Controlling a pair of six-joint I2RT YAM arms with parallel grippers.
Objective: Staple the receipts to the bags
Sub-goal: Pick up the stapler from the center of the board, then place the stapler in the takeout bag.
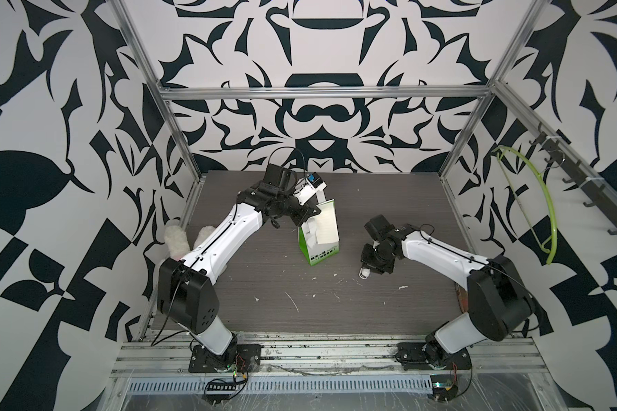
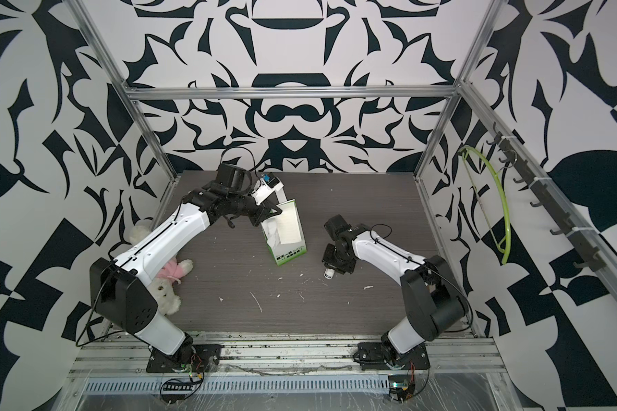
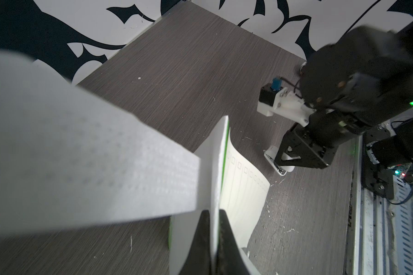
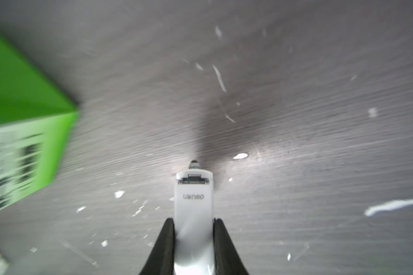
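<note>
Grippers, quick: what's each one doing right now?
Left gripper: closed on the paper bag's top edge.
Right gripper: closed, holding the white stapler.

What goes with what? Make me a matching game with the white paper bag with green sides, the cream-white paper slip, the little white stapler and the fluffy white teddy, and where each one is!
Things
1. white paper bag with green sides
2. cream-white paper receipt
3. small white plastic stapler
4. fluffy white plush toy

Places
A. clamped in the right gripper
B. on the dark wood-grain table, beside the left arm
C. pinched at its top by the left gripper
D. lying against the bag's front

Pairs: 1-C, 2-D, 3-A, 4-B
</note>
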